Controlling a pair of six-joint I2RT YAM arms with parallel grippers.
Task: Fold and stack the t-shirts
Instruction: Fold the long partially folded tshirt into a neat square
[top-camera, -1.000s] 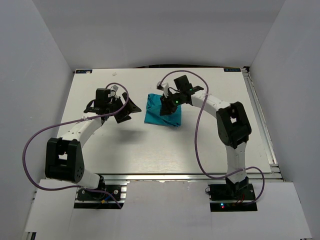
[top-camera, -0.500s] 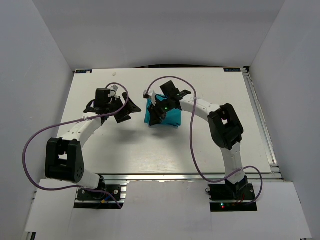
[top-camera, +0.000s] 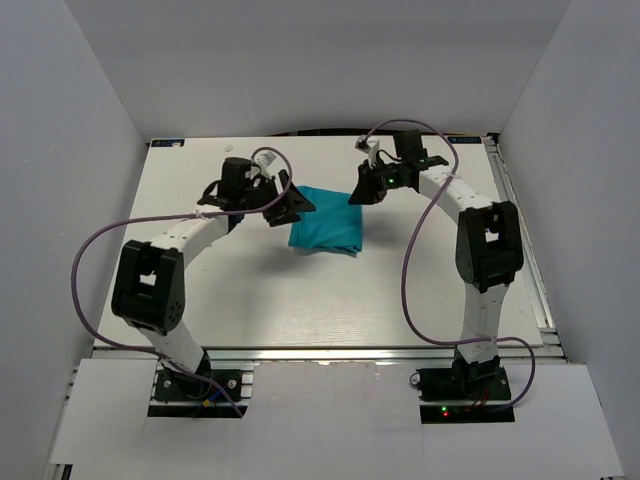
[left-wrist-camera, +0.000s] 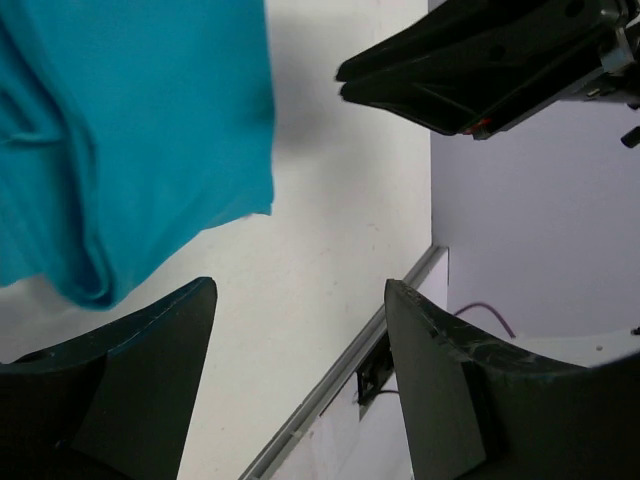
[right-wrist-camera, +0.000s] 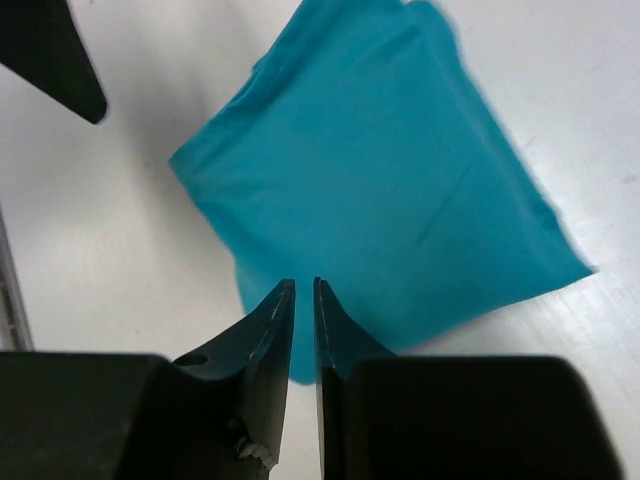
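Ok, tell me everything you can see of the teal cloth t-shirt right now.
The plain teal cloth t-shirt is folded into a compact, roughly square bundle, soft and lightly creased, with layered edges showing along one side. It lies flat on the white table, toward the far half. No print shows. The open left gripper hovers by its far left corner, the nearly shut right gripper above its far right; neither holds it.

t-shirt (top-camera: 327, 222) | plain teal | folded into compact rectangle | lying flat on table (top-camera: 250, 290), centre-far
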